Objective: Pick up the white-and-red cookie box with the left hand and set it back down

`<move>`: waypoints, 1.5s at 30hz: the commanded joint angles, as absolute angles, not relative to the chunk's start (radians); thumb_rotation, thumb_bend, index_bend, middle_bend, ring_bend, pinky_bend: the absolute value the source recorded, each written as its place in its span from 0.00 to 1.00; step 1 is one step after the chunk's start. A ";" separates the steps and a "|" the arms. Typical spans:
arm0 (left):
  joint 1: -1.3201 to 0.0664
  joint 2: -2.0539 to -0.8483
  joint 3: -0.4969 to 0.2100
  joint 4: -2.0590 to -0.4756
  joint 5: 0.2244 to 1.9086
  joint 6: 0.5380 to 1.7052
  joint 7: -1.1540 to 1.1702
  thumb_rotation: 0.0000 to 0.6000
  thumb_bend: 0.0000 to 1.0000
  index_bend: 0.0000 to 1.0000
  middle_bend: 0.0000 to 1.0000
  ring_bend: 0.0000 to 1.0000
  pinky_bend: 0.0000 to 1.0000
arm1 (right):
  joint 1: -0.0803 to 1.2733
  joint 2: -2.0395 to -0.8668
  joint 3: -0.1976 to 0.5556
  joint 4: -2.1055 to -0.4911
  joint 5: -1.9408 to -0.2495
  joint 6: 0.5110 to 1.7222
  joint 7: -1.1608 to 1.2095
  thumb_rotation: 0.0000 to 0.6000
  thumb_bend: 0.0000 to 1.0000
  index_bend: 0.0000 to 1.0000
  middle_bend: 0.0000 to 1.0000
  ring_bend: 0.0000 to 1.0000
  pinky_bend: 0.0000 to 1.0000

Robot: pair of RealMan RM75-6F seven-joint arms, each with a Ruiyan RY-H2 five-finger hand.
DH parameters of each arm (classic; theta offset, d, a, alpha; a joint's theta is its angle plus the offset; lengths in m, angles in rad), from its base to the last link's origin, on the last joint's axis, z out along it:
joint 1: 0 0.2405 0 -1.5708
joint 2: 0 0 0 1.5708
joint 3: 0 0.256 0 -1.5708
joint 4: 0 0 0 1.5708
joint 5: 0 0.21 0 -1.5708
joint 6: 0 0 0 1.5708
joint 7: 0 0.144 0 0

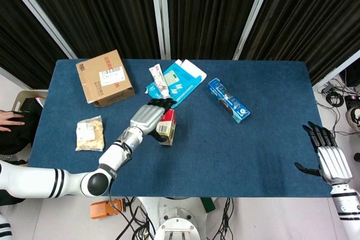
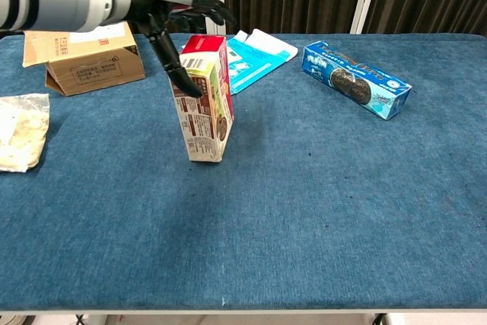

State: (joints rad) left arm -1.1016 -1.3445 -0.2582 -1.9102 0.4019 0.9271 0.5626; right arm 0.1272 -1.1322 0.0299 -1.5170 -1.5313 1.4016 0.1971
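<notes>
Left hand on top of the standing cookie box

The cookie box [image 2: 204, 100] is standing on end on the blue table [image 2: 319, 211], a little left of the middle, and is leaning slightly. The left hand [image 2: 156, 1] is reaching over its top from the left: the dark fingers [image 2: 209, 9] are arching over the red upper end, and the thumb [image 2: 173, 62] is pressing against the box's near face. From the head view the hand [image 1: 147, 117] is covering the box's [image 1: 166, 127] left side. Fingers and thumb are bracketing the box, but whether they are truly clamping it cannot be told.

The right hand [image 1: 332, 158] is hanging off the table's right edge, well apart from everything, fingers straight and spread, holding nothing.

A brown carton [image 2: 84, 55] is sitting behind the left hand, a clear bag [image 2: 19, 131] of pale snacks is lying near the left edge, a light blue pack [image 2: 255, 55] is lying just behind the cookie box, and a long blue box [image 2: 356, 79] is lying to the right.
</notes>
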 commanded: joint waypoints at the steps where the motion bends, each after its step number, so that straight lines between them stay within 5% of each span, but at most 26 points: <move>1: -1.124 -1.352 -0.246 -1.908 0.376 0.938 0.572 1.00 0.00 0.00 0.00 0.00 0.00 | 0.128 -1.135 0.030 -1.513 -1.530 1.401 0.200 1.00 0.24 0.00 0.00 0.00 0.00; 7: -1.152 -1.399 -0.229 -1.874 0.358 0.998 0.590 1.00 0.00 0.06 0.04 0.00 0.03 | 0.128 -1.139 0.031 -1.506 -1.528 1.399 0.205 1.00 0.24 0.00 0.00 0.00 0.00; 19: -1.162 -1.415 -0.184 -1.887 0.395 1.117 0.671 1.00 0.00 0.33 0.37 0.31 0.43 | 0.130 -1.140 0.031 -1.502 -1.530 1.398 0.211 1.00 0.24 0.00 0.00 0.00 0.00; 25: -1.108 -1.369 -0.203 -1.908 0.480 1.099 0.575 1.00 0.00 0.33 0.37 0.31 0.43 | 0.125 -1.137 0.033 -1.501 -1.530 1.410 0.216 1.00 0.24 0.00 0.00 0.00 0.00; 34: -0.926 -1.351 -0.290 -1.853 0.716 1.002 0.113 1.00 0.00 0.33 0.37 0.31 0.43 | 0.121 -1.137 0.032 -1.493 -1.530 1.414 0.227 1.00 0.24 0.00 0.00 0.00 0.00; 45: -0.784 -1.644 -0.236 -1.483 1.078 1.036 -0.310 1.00 0.00 0.33 0.37 0.27 0.36 | 0.121 -1.133 0.035 -1.503 -1.526 1.414 0.219 1.00 0.24 0.00 0.00 0.00 0.00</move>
